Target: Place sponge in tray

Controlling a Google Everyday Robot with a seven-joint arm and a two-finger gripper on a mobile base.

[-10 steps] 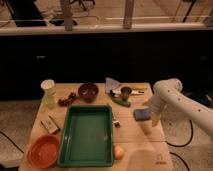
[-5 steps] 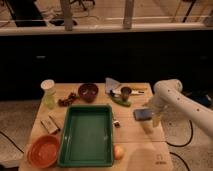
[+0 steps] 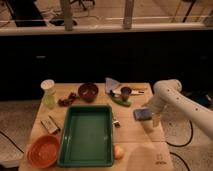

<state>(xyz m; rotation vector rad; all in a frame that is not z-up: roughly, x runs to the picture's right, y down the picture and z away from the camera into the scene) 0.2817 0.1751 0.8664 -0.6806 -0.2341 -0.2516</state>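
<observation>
The blue-grey sponge (image 3: 142, 114) is at the right side of the wooden table, just right of the tray's far corner. The dark green tray (image 3: 87, 135) lies in the middle front of the table with nothing in it. My gripper (image 3: 151, 117) comes down from the white arm that enters from the right, and its tip is right at the sponge's right edge. Whether the sponge rests on the table or hangs just above it is unclear.
An orange bowl (image 3: 44, 150) sits front left, with a small packet (image 3: 51, 125) behind it. A dark red bowl (image 3: 88, 91), a pale green bottle (image 3: 48, 94), a small can (image 3: 126, 92) and a green item (image 3: 120, 101) line the back. A round fruit (image 3: 118, 151) lies by the tray.
</observation>
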